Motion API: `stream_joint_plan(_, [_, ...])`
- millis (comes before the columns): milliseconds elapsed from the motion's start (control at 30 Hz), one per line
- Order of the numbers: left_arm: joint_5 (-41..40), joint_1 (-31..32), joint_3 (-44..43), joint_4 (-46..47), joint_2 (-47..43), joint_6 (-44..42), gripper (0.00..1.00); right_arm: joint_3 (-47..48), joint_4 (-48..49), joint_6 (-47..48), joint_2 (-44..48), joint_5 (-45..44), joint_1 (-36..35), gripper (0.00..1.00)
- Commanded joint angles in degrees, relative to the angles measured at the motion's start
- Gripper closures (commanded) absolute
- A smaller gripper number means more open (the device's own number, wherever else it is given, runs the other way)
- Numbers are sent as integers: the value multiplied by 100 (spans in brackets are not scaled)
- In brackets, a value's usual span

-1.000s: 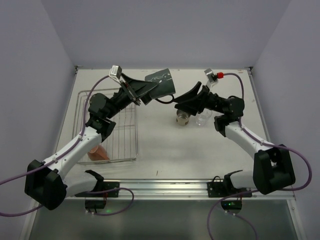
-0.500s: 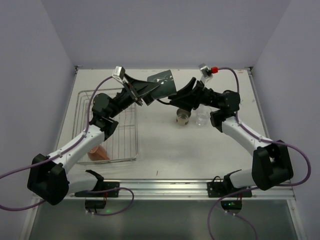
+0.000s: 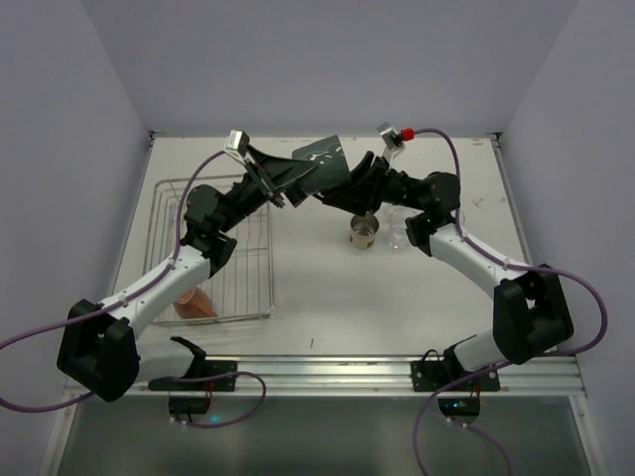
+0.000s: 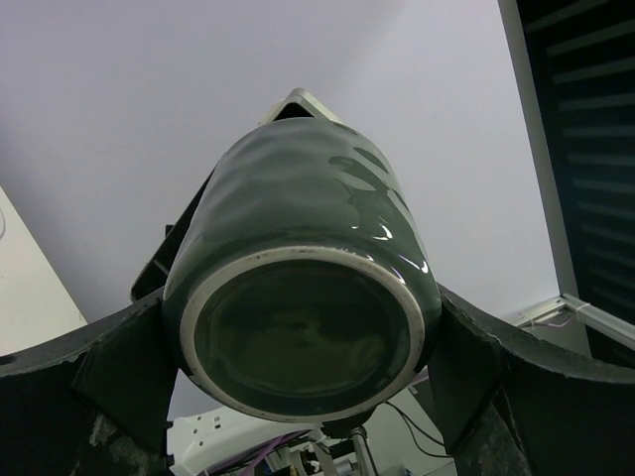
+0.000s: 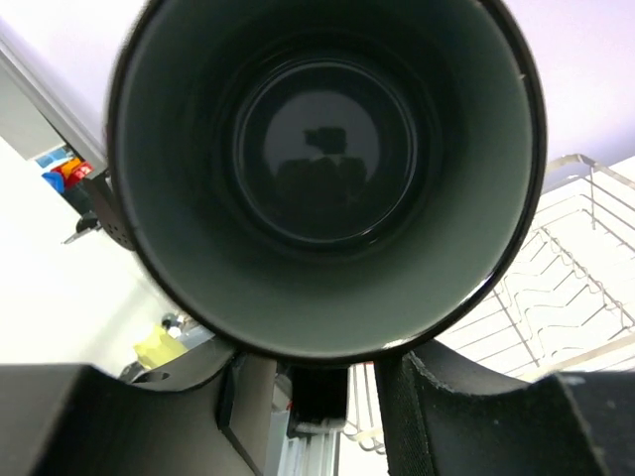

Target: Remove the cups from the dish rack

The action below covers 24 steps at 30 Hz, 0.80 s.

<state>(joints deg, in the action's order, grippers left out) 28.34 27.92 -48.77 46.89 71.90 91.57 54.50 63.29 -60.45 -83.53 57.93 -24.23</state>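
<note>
Right tool (image 3: pixel 345 188) neared empty dark mug (image 3: pixel 325 159) (grip unclear); left tool (image 3: pixel 301 174) grasping it.

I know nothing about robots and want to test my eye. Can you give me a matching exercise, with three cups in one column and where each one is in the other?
1. dark mug
2. orange-red cup
3. beige-brown cup

A. on the table, beside a clear glass
B. in the dish rack
C. held up in the air

Pairs: 1-C, 2-B, 3-A
</note>
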Motion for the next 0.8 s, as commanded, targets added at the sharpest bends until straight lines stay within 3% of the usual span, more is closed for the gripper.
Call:
stream_joint_plan(0, [75,55,-141,593,-44,151,100,377,123,164,-67,-177,-91,57])
stream_joint_plan(400, [93,117,-54,681,-27,238,100,465,-53,314,-76,-300,-170,68])
stream_joint_plan(500, [93,117,-1,716,-27,256,100,474,-80,332,-24,-326,-170,77])
stream_joint_plan(633, [102,117,166,856,-18,361,100,456,-211,367,64,-361,-170,100])
stream_joint_plan(767, [102,117,281,988,17,432,100,395,-378,481,205,-379,-170,100])
